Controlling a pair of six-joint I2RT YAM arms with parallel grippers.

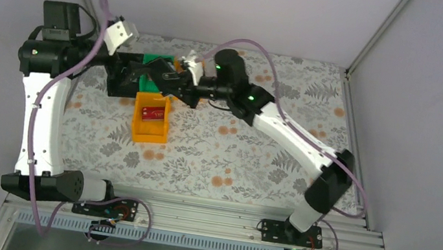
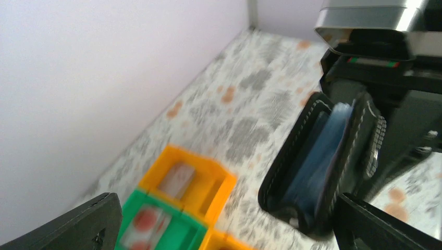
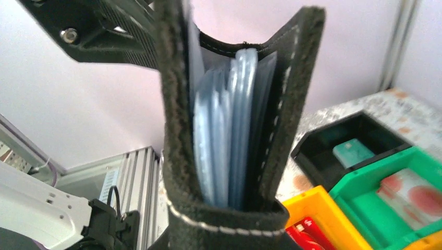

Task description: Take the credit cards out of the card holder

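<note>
Upper centre of top view: right end effector [image 2: 365, 151] grips the card holder [image 3: 224, 156] upright, off the bench [image 1: 233, 159]. Left end effector [image 2: 228, 203] is wide open beside it. Credit cards [image 3: 353, 152] lie in black, green & orange trays [image 3: 375, 174], lower right of right-wrist view. Holder sleeves look empty; task prob. near done.

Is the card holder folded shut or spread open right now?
Partly open: in the right wrist view the card holder has its two black covers gaping in a narrow V, with pale blue sleeves showing between them.
</note>
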